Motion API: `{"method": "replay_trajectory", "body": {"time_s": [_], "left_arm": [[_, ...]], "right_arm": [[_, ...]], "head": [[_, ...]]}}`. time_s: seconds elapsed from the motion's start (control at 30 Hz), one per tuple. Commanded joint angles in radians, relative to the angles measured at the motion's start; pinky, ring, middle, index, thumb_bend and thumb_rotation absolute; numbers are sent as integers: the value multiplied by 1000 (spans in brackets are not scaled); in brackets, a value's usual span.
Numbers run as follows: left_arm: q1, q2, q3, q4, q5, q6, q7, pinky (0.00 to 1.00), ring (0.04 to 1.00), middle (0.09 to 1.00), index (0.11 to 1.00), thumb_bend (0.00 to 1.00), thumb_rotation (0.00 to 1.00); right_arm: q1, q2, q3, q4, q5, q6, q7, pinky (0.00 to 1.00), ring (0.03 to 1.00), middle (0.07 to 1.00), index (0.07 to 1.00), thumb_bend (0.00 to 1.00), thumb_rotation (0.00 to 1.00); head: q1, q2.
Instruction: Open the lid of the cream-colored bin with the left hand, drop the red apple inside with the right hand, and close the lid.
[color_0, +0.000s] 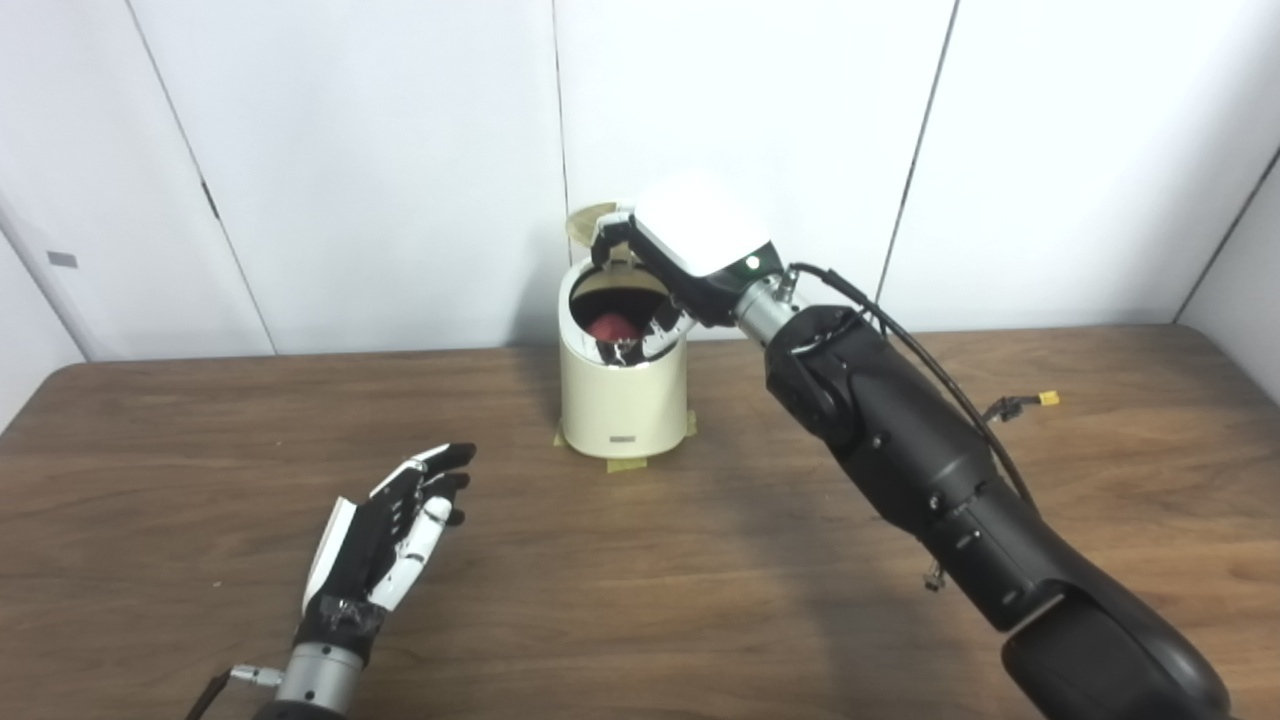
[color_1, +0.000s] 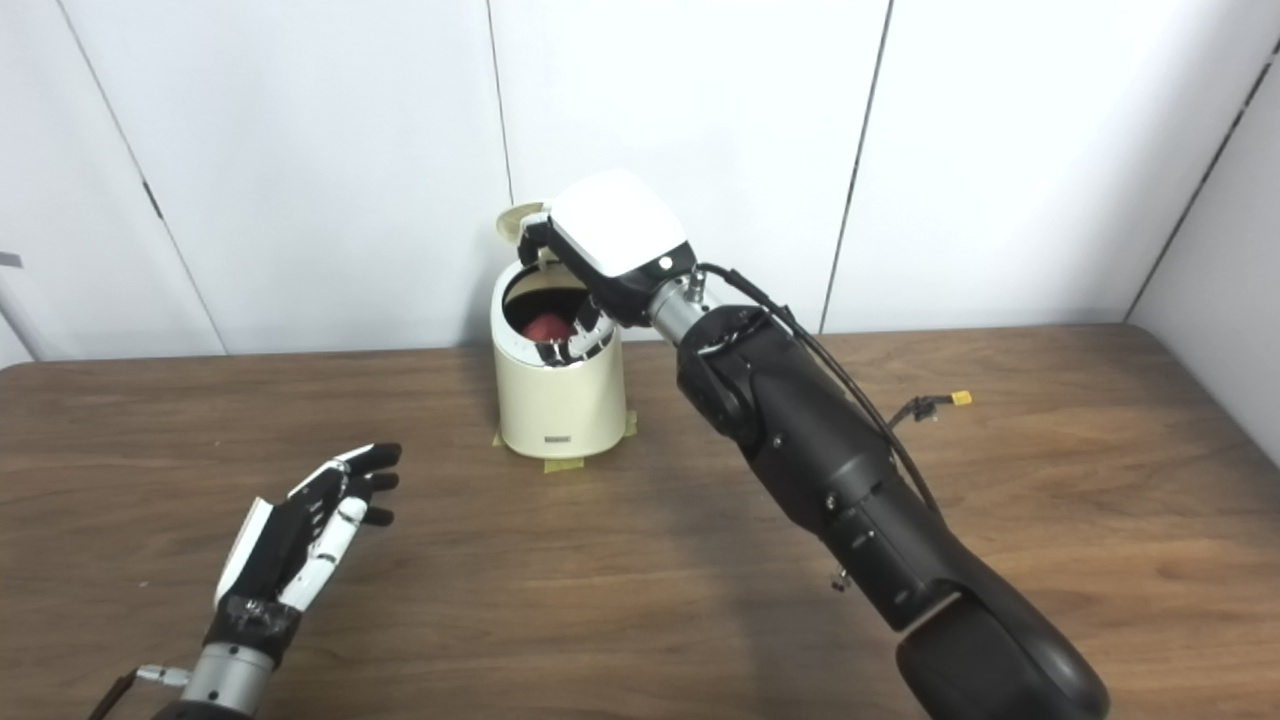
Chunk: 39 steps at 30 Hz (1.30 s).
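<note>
The cream-colored bin (color_0: 622, 400) stands at the back middle of the table, its lid (color_0: 588, 218) tipped up behind the opening. The red apple (color_0: 610, 326) shows inside the opening, just above the front rim. My right hand (color_0: 655, 290) hangs over the opening with its fingers spread; some reach up by the lid and others curl down at the rim beside the apple. It does not seem to clasp the apple. My left hand (color_0: 395, 525) is held open and empty, palm turned inward, above the table at the front left, well away from the bin.
Tape strips (color_0: 628, 462) hold the bin's base to the wooden table (color_0: 640, 590). A loose cable with a yellow plug (color_0: 1046, 399) hangs off my right arm. White wall panels stand right behind the bin.
</note>
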Motion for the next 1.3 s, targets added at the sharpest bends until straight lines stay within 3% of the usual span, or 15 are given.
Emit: {"method": "replay_trajectory", "body": {"time_s": [0.0,0.2,0.33,0.43,0.47,0.5,0.67,0.77,0.97,1.07,1.2,1.27], "left_arm": [[-30,10,0,-39,8,-22,6,666,801,841,801,305,762],[-30,13,-2,-39,8,-25,3,666,803,844,804,294,757],[-29,7,-3,-42,4,-23,6,667,797,840,801,298,755],[-29,3,-2,-44,12,-22,13,667,799,839,801,313,749],[-30,2,0,-43,11,-22,15,668,799,839,801,319,751],[-32,0,2,-43,9,-24,17,667,798,837,799,319,749],[-43,0,20,-28,-1,-52,28,646,770,811,779,301,683],[-58,9,26,-26,-4,-59,25,635,745,781,758,297,676],[-113,23,41,-40,-5,-80,27,629,712,726,725,307,665],[-162,37,48,-67,-39,-68,7,652,721,736,736,309,656],[-236,58,50,-95,-23,-54,1,683,743,752,749,358,674],[-289,76,47,-103,7,-50,-1,665,744,756,750,376,730]], "right_arm": [[-50,-16,-16,-34,-3,17,-35,352,464,685,619,973,220],[-40,-18,-26,-62,0,8,-55,317,419,671,618,967,261],[11,-16,-55,-124,-3,-3,-169,270,380,570,517,795,335],[98,-1,-114,-215,62,-17,-233,214,304,443,478,563,189],[127,0,-133,-242,92,-30,-247,194,281,465,472,541,81],[162,0,-155,-279,123,-36,-252,182,266,468,473,533,44],[332,-5,-252,-408,251,-66,-259,160,236,461,478,523,7],[432,-32,-300,-449,398,-98,-201,201,272,458,485,521,3],[583,-80,-341,-505,563,-48,-42,355,448,471,509,515,4],[645,-74,-354,-501,593,-85,-43,434,546,613,497,492,142],[692,-39,-368,-466,614,-163,-94,473,582,641,497,483,158],[705,-32,-370,-432,638,-207,-100,540,649,690,675,318,550]], "head": [[-2,1],[-1,1],[9,4],[9,2],[9,-1],[9,-1],[-1,-8],[4,-10],[8,-19],[13,-18],[23,-24],[27,-28]]}}
